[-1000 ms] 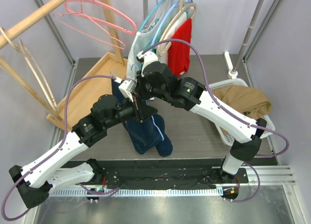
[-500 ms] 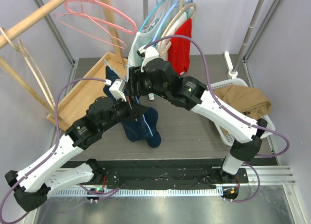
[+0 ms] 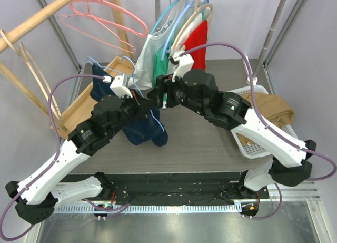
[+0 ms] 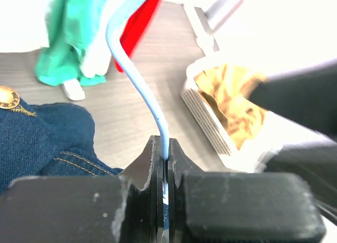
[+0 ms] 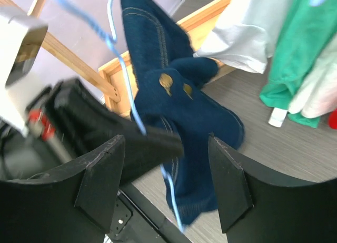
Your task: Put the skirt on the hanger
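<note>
— Since a second ago we've swung the skirt (image 3: 142, 129) leftward; our right end effector (image 5: 166, 169) let go, jaws wide.
— Our left end effector (image 4: 166, 148) pinches the hanger (image 4: 138, 69); skirt drapes from it, hem over the table (image 3: 210, 143), basket (image 3: 251, 146) well apart.

No text, label, brand or number can be read; any marking on the gold button (image 4: 7, 97) of the denim skirt (image 4: 47, 137) is too blurred.

Bright, even light; soft shadows.
Left wrist view blows out white at upper right; blue hanger (image 4: 142, 98) sharp, dark arm (image 4: 300, 95) motion-blurred.
</note>
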Robot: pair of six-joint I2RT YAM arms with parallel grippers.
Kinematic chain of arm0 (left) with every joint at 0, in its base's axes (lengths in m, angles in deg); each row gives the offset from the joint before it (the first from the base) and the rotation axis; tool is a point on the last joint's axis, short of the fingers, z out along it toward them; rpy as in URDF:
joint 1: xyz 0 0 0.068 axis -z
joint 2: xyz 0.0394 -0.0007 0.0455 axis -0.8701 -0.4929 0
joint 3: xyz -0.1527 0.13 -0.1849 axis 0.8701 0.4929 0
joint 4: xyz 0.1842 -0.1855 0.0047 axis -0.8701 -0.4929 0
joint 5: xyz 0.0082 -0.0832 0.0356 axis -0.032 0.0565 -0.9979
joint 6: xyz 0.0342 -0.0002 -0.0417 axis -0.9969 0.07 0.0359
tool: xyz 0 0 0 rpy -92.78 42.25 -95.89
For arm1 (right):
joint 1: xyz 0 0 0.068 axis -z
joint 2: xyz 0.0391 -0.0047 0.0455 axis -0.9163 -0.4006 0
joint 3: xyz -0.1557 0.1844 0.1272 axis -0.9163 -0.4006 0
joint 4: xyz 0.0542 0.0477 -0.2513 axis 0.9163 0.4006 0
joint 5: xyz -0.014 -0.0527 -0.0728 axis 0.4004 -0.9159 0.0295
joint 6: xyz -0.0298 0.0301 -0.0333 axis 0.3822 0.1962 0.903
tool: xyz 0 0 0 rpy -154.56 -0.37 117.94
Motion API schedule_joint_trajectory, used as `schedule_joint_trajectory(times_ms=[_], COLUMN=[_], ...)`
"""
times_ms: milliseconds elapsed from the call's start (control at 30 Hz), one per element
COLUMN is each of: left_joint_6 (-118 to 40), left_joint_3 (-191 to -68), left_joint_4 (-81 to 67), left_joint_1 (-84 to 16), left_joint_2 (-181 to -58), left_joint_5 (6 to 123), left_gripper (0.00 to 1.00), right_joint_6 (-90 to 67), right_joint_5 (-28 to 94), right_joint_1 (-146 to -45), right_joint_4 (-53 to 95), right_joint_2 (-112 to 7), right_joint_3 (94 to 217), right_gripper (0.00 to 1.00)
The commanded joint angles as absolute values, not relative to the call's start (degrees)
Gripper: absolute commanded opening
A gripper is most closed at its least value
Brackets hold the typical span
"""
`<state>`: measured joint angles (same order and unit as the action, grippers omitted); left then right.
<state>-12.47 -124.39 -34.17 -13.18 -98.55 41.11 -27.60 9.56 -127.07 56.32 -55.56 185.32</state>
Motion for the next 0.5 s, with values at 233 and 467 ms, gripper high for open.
schedule_joint_trajectory(times_ms=[233,467], left_joint_6=[-15.4,-13.3], left_joint_3=[-146.71,-157.79], left_joint_4=[-35.87,-38.07], left_joint_1=[-16.26,-25.12], left_joint_2=[-115.81,-122.15], left_joint_5=[33.1,35.48], left_gripper=[0.0,0.0], right_joint_6=[-26.94,-26.68], right_joint_5=[-2.2,-3.87], right_joint_1=[-126.85,-126.5], right_joint_4=[51.05,51.05], right_joint_2=[-44.25,-42.23], right_joint_3=[175.96,173.15], right_gripper=[0.69,0.69])
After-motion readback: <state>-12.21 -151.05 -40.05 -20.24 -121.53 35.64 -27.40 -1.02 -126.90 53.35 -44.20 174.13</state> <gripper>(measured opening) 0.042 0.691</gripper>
